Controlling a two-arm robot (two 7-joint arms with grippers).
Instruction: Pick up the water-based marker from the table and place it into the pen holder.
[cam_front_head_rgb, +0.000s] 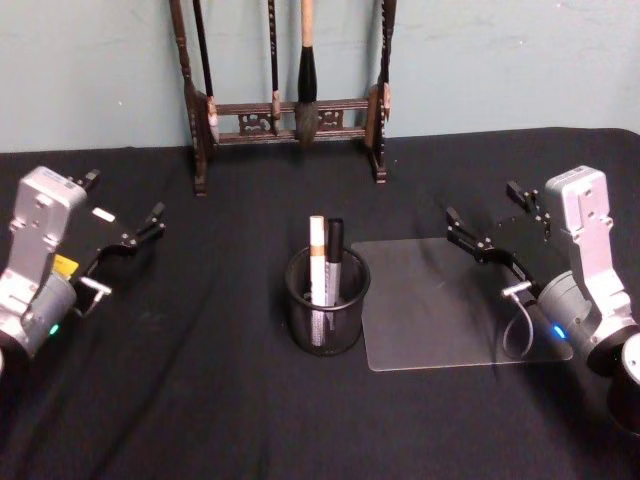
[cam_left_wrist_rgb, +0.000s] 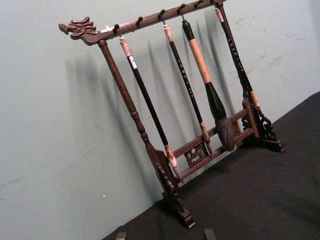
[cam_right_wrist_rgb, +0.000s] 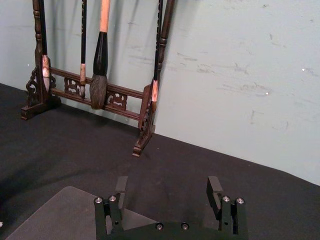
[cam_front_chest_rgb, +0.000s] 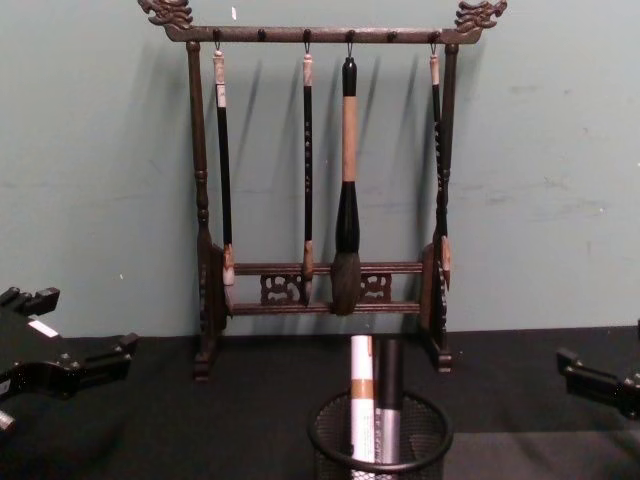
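Two markers (cam_front_head_rgb: 325, 262) stand upright inside the pen holder (cam_front_head_rgb: 327, 300) at mid-surface (cam_front_head_rgb: 200, 400), beside a clear mat (cam_front_head_rgb: 440, 300). The left end effector (cam_front_head_rgb: 125, 240) and right end effector (cam_front_head_rgb: 490, 225) hover at either side, fingers spread, empty.

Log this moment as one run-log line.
left gripper: open, empty, left of pen holder | right gripper: open, empty, over clear mat | pen holder: two markers standing inside | table: no loose marker seen

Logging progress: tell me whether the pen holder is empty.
Not empty: the round black wire-mesh pen holder holds two upright markers.
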